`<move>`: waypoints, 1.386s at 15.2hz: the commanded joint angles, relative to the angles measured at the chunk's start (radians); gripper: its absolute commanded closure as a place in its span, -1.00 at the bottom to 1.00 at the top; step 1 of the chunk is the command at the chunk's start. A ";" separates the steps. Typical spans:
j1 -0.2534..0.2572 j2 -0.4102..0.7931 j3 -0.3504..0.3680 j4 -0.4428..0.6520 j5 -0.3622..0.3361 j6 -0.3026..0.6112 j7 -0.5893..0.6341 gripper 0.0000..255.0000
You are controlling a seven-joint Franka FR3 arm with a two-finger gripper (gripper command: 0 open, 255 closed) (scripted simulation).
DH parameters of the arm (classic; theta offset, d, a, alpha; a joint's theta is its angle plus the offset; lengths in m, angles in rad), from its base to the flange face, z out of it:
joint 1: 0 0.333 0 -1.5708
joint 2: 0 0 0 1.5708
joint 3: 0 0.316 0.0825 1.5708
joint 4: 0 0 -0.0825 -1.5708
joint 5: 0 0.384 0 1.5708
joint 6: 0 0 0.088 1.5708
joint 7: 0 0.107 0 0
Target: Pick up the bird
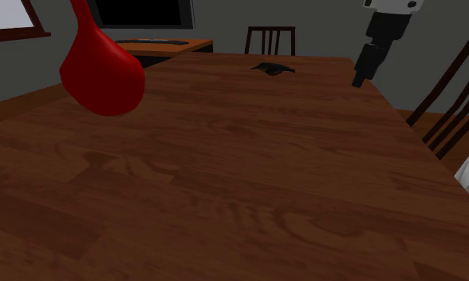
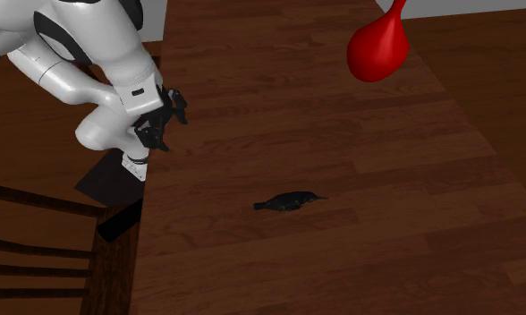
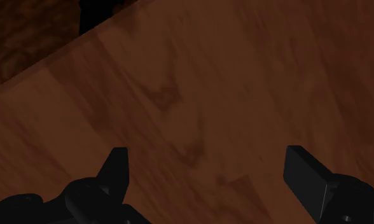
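A small black bird (image 1: 273, 69) lies flat on the wooden table (image 1: 225, 184), near its far end in the shoulder view. In the second exterior view the bird (image 2: 288, 202) rests in the middle of the table width. My gripper (image 1: 360, 78) hangs above the table's edge, to the right of the bird in the shoulder view, well apart from it. In the second exterior view the gripper (image 2: 163, 121) is up and to the left of the bird. The wrist view shows the fingers (image 3: 304, 172) standing wide apart over bare table, so the gripper (image 3: 208, 175) is open with nothing between them.
A red balloon-shaped object (image 1: 103, 70) hangs over the table's left side in the shoulder view, seen also as the red object (image 2: 379, 46). Chairs stand at the far end (image 1: 269, 38) and right side (image 1: 452, 104). A dark screen (image 1: 141, 14) sits on a cabinet behind.
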 commanded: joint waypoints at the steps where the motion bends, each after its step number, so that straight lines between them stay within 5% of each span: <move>1: 0.000 0.000 0.000 0.000 0.000 0.000 0.000 -1.00; 11: 0.023 0.383 -0.031 0.249 -0.042 0.163 -0.107 -1.00; 21: 0.040 0.764 -0.042 0.621 -0.054 0.204 -0.207 -1.00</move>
